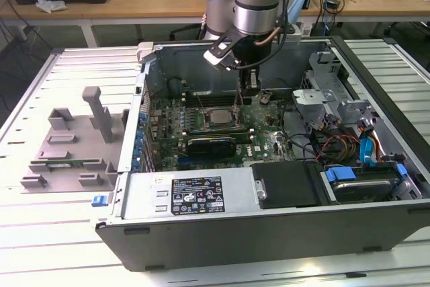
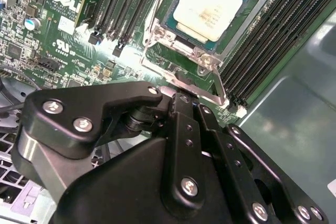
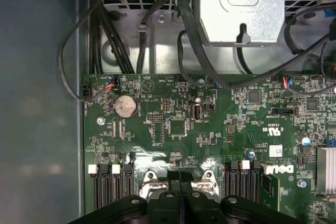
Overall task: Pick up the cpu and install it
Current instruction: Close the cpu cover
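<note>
The cpu (image 1: pixel 217 117), a small square chip with a silvery top, lies flat in the metal-framed socket (image 1: pixel 216 128) of the green motherboard (image 1: pixel 263 140) inside the open computer case (image 1: pixel 269 226). In the second wrist view the cpu (image 2: pixel 210 4) sits within the socket frame (image 2: pixel 181 64), with a thin metal lever (image 2: pixel 216 80) beside it. My gripper (image 1: pixel 250 89) hangs just to the exterior view's right of the socket, above the board. Its black fingers (image 3: pixel 176 179) are shut together with nothing between them, and the gripper (image 2: pixel 184 97) tip stands near the lever end.
Black memory slots (image 2: pixel 126 3) flank the socket. Cables (image 3: pixel 157 30) and a metal drive cage (image 1: pixel 322 95) crowd the case's right side, and a hard drive (image 1: pixel 359 186) fills its corner at the exterior view's right. A grey parts fixture (image 1: pixel 74 142) lies on the table beside the case.
</note>
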Robot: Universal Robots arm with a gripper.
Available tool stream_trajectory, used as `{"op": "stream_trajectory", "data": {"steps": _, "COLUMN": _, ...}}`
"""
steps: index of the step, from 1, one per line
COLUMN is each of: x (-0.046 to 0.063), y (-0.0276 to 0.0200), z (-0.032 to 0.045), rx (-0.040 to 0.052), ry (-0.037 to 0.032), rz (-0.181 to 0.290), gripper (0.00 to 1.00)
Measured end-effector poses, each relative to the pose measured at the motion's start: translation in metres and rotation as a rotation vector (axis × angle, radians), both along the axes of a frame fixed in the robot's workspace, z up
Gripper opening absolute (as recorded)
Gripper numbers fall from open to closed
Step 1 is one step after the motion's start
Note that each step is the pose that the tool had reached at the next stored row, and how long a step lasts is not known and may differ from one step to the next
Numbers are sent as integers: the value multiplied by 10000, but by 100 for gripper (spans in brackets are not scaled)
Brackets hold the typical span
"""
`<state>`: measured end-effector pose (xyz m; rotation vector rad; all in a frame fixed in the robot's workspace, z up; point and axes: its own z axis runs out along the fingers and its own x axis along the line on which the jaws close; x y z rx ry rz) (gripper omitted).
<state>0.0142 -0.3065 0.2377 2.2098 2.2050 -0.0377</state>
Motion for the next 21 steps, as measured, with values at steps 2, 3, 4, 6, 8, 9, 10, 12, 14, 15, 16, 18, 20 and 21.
{"op": "stream_trajectory", "data": {"steps": 2, "x": -4, "y": 0, "z": 0, "rx": -1, "ry": 0, "rz": 2, "gripper": 11}}
{"op": "stream_trajectory", "data": {"steps": 3, "x": -5, "y": 0, "z": -1, "rx": -1, "ry": 0, "rz": 2, "gripper": 11}}
{"op": "stream_trajectory", "data": {"steps": 4, "x": -7, "y": 0, "z": -1, "rx": 0, "ry": 0, "rz": 0, "gripper": 11}}
{"op": "stream_trajectory", "data": {"steps": 6, "x": -6, "y": 1, "z": -6, "rx": 9, "ry": 114, "rz": -1, "gripper": 11}}
{"op": "stream_trajectory", "data": {"steps": 8, "x": -5, "y": 0, "z": -4, "rx": 3, "ry": 182, "rz": 0, "gripper": 11}}
{"op": "stream_trajectory", "data": {"steps": 9, "x": -5, "y": 0, "z": -4, "rx": 3, "ry": 187, "rz": 0, "gripper": 11}}
{"op": "stream_trajectory", "data": {"steps": 10, "x": -6, "y": 0, "z": -4, "rx": 2, "ry": 192, "rz": 1, "gripper": 11}}
{"op": "stream_trajectory", "data": {"steps": 12, "x": -19, "y": 0, "z": -5, "rx": 4, "ry": 192, "rz": 0, "gripper": 11}}
{"op": "stream_trajectory", "data": {"steps": 14, "x": -28, "y": 0, "z": -6, "rx": 3, "ry": 192, "rz": 0, "gripper": 11}}
{"op": "stream_trajectory", "data": {"steps": 15, "x": -31, "y": 0, "z": -6, "rx": 3, "ry": 192, "rz": 1, "gripper": 11}}
{"op": "stream_trajectory", "data": {"steps": 16, "x": -34, "y": 0, "z": -7, "rx": 3, "ry": 192, "rz": 1, "gripper": 11}}
{"op": "stream_trajectory", "data": {"steps": 18, "x": -35, "y": 0, "z": -7, "rx": 3, "ry": 192, "rz": 2, "gripper": 11}}
{"op": "stream_trajectory", "data": {"steps": 20, "x": -37, "y": 0, "z": -7, "rx": 4, "ry": 192, "rz": 1, "gripper": 11}}
{"op": "stream_trajectory", "data": {"steps": 21, "x": -37, "y": 0, "z": -7, "rx": 4, "ry": 192, "rz": 0, "gripper": 11}}
